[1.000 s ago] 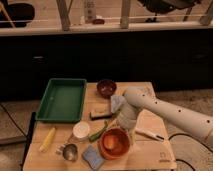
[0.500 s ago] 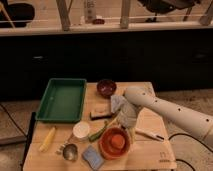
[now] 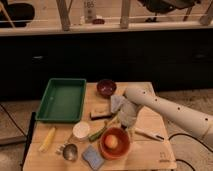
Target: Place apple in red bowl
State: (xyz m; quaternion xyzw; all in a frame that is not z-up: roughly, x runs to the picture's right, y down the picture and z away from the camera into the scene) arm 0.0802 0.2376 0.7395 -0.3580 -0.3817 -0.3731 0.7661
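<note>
The apple [image 3: 111, 142], small, round and yellow-orange, lies inside the red bowl [image 3: 121, 150], a wide orange-red bowl near the table's front edge. My gripper [image 3: 125, 121], grey, at the end of the white arm [image 3: 165, 107] that reaches in from the right, hangs just above and behind the bowl's far rim. It is apart from the apple, and nothing shows in its grasp.
On the wooden table [image 3: 150, 150] there is a green tray [image 3: 62, 100] at back left and a dark maroon bowl [image 3: 106, 87] at the back. A white cup [image 3: 81, 130], corn cob [image 3: 47, 139], metal cup [image 3: 70, 151], blue sponge [image 3: 92, 156] and green vegetable [image 3: 97, 133] lie left of the bowl. A thin utensil [image 3: 147, 134] lies to its right.
The gripper has shifted slightly, staying at the same height. The apple now shows lying in the bowl. The other objects have not moved.
</note>
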